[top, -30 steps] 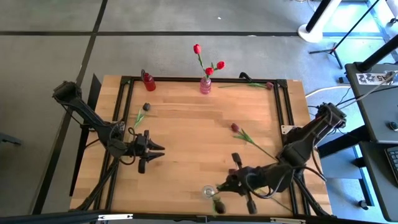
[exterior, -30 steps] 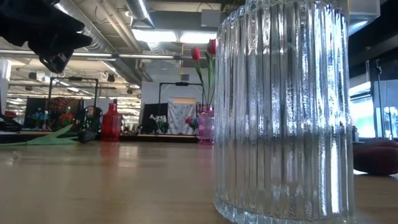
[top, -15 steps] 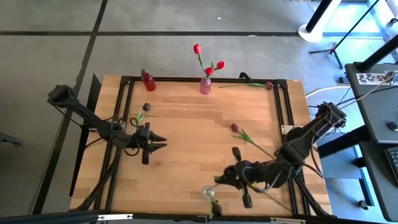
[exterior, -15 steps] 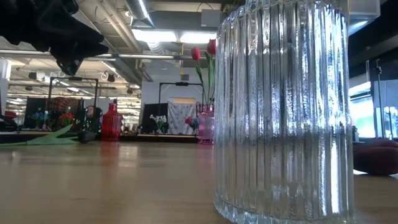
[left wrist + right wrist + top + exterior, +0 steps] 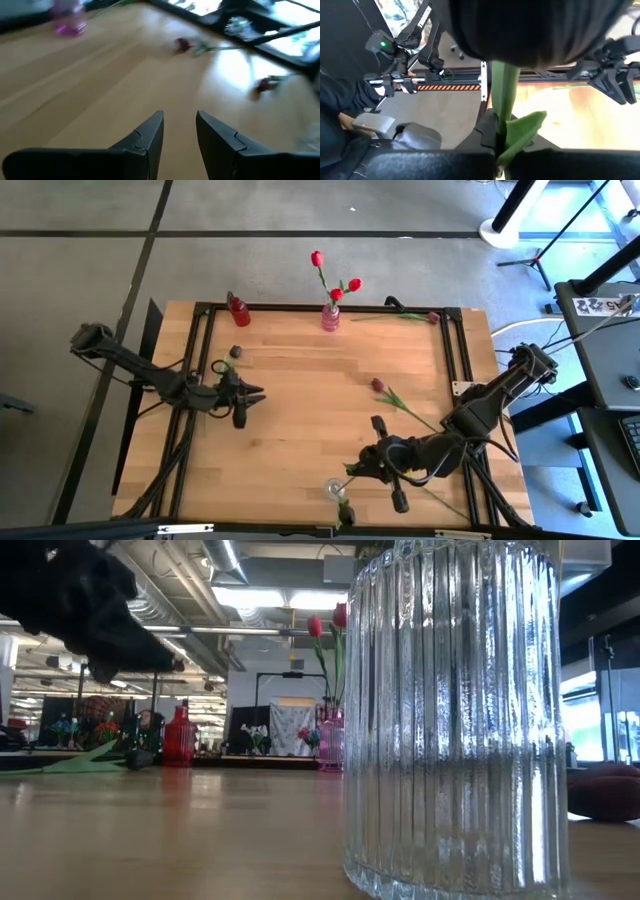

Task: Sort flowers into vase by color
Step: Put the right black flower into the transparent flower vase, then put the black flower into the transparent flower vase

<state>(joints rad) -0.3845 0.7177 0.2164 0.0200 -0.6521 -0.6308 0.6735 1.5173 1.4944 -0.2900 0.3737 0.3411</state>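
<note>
My right gripper [image 5: 350, 472] is shut on a dark-headed flower [image 5: 346, 512] beside the clear glass vase [image 5: 332, 488] at the near edge. My left gripper [image 5: 255, 398] hovers open and empty over the left half of the table. A dark flower [image 5: 235, 351] lies on its side just beyond it. A maroon flower [image 5: 378, 385] lies right of centre, and another [image 5: 433, 316] at the far right rim. Red tulips [image 5: 336, 294] stand in the pink vase [image 5: 330, 318]. A red bottle vase [image 5: 238, 310] stands far left. My right gripper pinches the flower's green stem [image 5: 504, 100] between its two fingers, just beside a leaf [image 5: 525, 130]. The stem runs on past the fingertips to the dark head. Whether the flower touches the clear vase, I cannot tell.
A black metal frame [image 5: 455, 350] edges the wooden table. The ribbed clear vase [image 5: 460, 720] fills the low view's right half. A person's sleeve and hand [image 5: 350, 117] show beyond the table's near edge. Bare wood [image 5: 310, 400] lies in the table's middle.
My left gripper has swung toward the table's far edge and a little to the right, nearer the dark flower lying there, and has turned as it went. Its fingers stay as wide apart as before.
</note>
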